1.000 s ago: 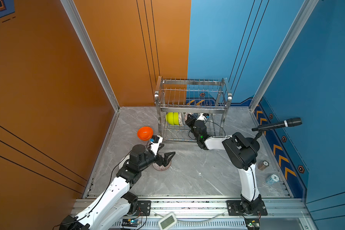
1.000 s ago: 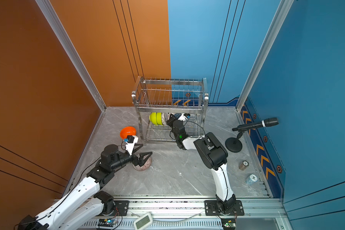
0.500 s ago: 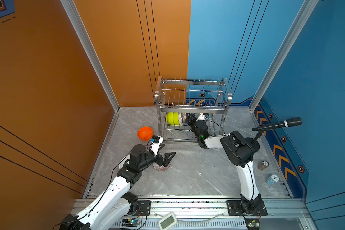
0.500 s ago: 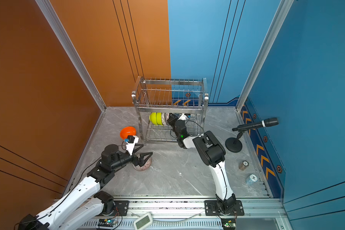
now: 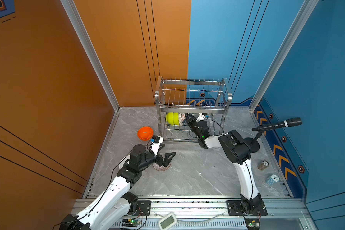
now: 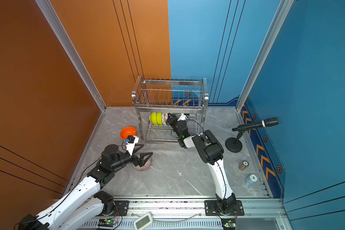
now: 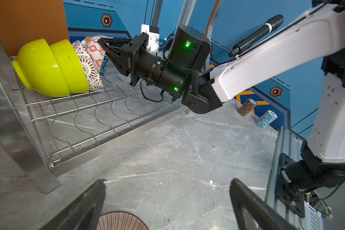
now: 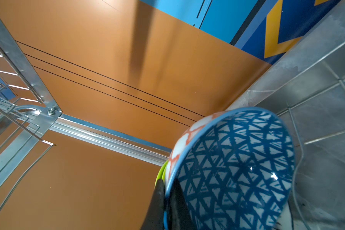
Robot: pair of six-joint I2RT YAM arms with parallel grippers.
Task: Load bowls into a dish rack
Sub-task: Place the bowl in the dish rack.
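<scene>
1. Left wrist view: my left claw point(image 7: 167, 182) stands wide, its two fingers well apart and gripping nothing. The striped bowl point(image 7: 122, 221) sits on the grey marble floor point(image 7: 177, 149) just below the gap between them.
2. In both top views this claw hangs over the striped bowl, in front of the left end of the dish rack point(image 5: 191, 109).
3. Farther out, the orange bowl point(image 5: 145, 133) rests open side up on the floor, just beside the rack's front left leg and apart from my left claw.
4. On the rack's lower tier, at its left end, the two lime-green bowls point(image 7: 48, 65) lie on their sides, one nested in the other. The brown-and-white patterned bowl point(image 7: 88, 67) is nested against them.
5. My right claw point(image 8: 166, 207) reaches into that lower tier and is clamped on the rim of the blue-triangle bowl point(image 8: 233, 169), one finger inside and one outside. This bowl has an orange lattice on its outer wall and stands on edge against the patterned bowl.
6. Off to my right, the microphone point(image 5: 277, 125) on its stand and two chip stacks point(image 5: 263, 165) stand near the blue wall.
</scene>
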